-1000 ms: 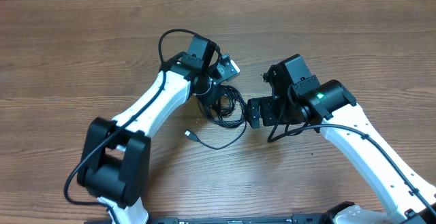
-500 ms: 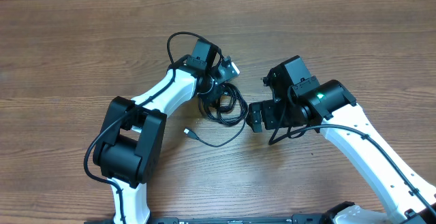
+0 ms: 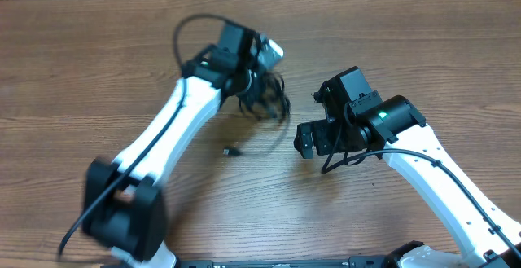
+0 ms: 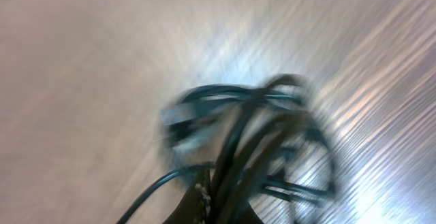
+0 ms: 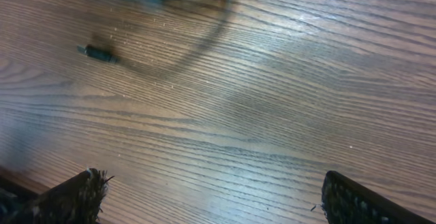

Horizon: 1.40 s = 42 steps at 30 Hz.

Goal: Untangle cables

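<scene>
Cables [image 3: 267, 101] bunched near table [image 3: 81, 72] centre, bare wood all round. Left gripper [image 3: 254, 89] clamped on bunch. Right gripper [image 3: 303, 142] at its 4 o'clock, jaws wide, empty. Loose strand runs toward 7 o'clock, plug [image 3: 231, 149] at the end.

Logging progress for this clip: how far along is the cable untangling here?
Nothing looks finished: the cables are one knotted bundle, with a strand trailing to a plug end on the table. In hand: the left gripper is shut on the bundle. The right gripper is open, holding nothing. Left: separating every cord.
</scene>
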Motion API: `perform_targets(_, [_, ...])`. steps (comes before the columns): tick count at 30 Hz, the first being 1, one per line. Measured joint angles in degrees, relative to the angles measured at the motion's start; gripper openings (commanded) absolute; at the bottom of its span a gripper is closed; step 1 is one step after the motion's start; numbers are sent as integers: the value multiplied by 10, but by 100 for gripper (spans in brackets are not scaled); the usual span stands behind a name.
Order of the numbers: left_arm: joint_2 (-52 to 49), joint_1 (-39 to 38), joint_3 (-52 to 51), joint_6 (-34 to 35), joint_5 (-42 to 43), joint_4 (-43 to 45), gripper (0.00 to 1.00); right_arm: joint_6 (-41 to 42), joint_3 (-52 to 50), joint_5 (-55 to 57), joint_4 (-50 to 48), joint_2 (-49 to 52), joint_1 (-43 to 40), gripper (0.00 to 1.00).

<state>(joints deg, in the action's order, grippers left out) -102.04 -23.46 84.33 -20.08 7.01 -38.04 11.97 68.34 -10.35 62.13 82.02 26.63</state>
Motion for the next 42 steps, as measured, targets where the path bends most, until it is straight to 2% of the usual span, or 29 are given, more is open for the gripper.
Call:
perform_targets(7, [162, 5, 64, 23, 5, -68, 4, -1, 0, -48, -31, 0, 0, 100])
perform_targets(12, [239, 5, 70, 37, 15, -116, 4, -29, 0, -153, -92, 0, 0, 100])
perform_targets(20, [309, 5, 70, 45, 24, -177, 4, -146, 0, -366, -174, 0, 0, 95])
perform_targets(28, [324, 5, 70, 52, 78, -207, 4, -164, 0, -462, -251, 0, 0, 88])
perform_targets(32, [324, 5, 70, 57, 115, -214, 4, -163, 0, -469, -268, 0, 0, 77])
perform_targets(36, [324, 5, 70, 64, 150, -229, 4, -150, 0, -473, -285, 0, 0, 73])
perform_targets(42, [324, 5, 70, 65, 191, -266, 4, -94, 0, -432, -318, 0, 0, 40])
